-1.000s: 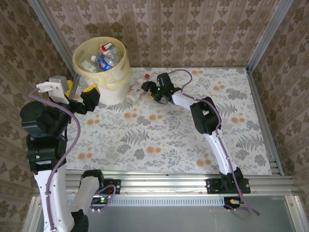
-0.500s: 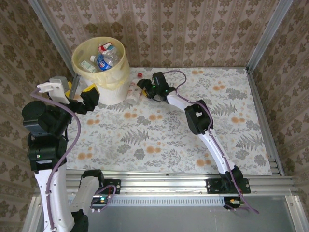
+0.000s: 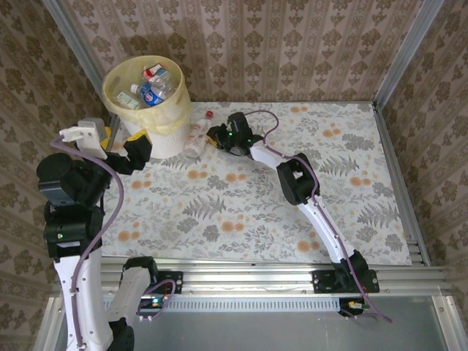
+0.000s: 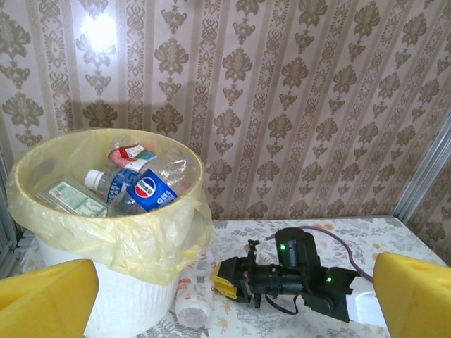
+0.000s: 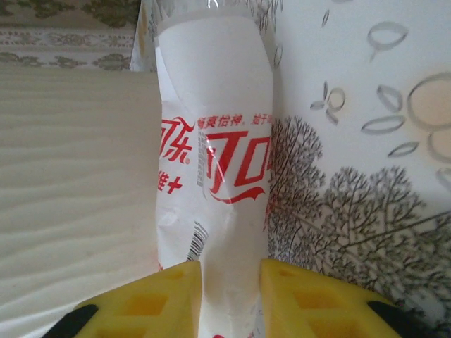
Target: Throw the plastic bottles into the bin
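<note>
floral table (image 3: 219, 208); bin (image 3: 172, 121) near damask wallpaper (image 3: 292, 44)

The right gripper (image 5: 231, 278) has its two yellow fingers (image 5: 162, 296) pressed against the sides of a crumpled clear bottle (image 5: 215, 141). The bottle's white label (image 5: 211, 91) carries red lettering. It lies on the leaf-patterned tablecloth (image 5: 352, 211), its left side close against the white wall of the bin (image 5: 70, 176).
</note>
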Robot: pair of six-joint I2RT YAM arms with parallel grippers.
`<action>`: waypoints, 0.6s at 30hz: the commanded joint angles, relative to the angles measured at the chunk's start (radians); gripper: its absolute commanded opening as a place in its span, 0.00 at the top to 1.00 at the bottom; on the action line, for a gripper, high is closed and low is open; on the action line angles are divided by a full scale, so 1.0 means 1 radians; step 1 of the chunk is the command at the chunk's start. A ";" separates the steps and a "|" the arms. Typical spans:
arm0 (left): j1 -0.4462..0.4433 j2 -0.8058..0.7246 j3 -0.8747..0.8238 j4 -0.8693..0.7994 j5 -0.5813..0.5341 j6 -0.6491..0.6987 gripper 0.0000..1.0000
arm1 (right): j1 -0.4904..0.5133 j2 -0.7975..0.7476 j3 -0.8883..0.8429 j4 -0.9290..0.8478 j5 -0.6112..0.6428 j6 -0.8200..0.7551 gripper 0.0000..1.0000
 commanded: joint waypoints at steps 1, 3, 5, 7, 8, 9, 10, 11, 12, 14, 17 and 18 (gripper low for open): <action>-0.007 -0.011 -0.025 0.029 0.004 -0.031 0.00 | 0.032 -0.023 -0.029 0.046 -0.048 -0.010 0.74; -0.008 -0.014 -0.044 0.046 0.018 -0.047 0.00 | 0.036 -0.035 -0.035 0.043 -0.049 -0.020 0.77; -0.007 -0.018 -0.064 0.064 0.032 -0.058 0.00 | 0.037 -0.041 -0.044 0.046 -0.047 -0.024 0.80; -0.007 -0.024 -0.093 0.083 0.042 -0.077 0.00 | 0.037 -0.044 -0.052 0.050 -0.044 -0.021 0.85; -0.009 -0.025 -0.105 0.089 0.047 -0.081 0.00 | 0.037 -0.046 -0.056 0.059 -0.046 -0.021 0.87; -0.011 -0.026 -0.117 0.088 0.050 -0.083 0.00 | 0.037 -0.052 -0.063 0.065 -0.047 -0.018 0.88; -0.014 -0.028 -0.127 0.089 0.047 -0.083 0.00 | 0.037 -0.057 -0.071 0.068 -0.047 -0.019 0.90; -0.014 -0.031 -0.141 0.089 0.043 -0.083 0.00 | 0.037 -0.065 -0.086 0.078 -0.045 -0.019 0.92; -0.018 -0.034 -0.152 0.089 0.041 -0.083 0.00 | 0.037 -0.079 -0.102 0.088 -0.044 -0.020 0.94; -0.024 -0.039 -0.173 0.097 0.041 -0.090 0.00 | 0.037 -0.107 -0.137 0.100 -0.038 -0.026 0.98; -0.038 -0.040 -0.201 0.113 0.037 -0.098 0.00 | 0.037 -0.161 -0.206 0.124 -0.033 -0.036 1.00; -0.044 -0.039 -0.208 0.117 0.035 -0.100 0.00 | 0.036 -0.183 -0.237 0.135 -0.033 -0.042 1.00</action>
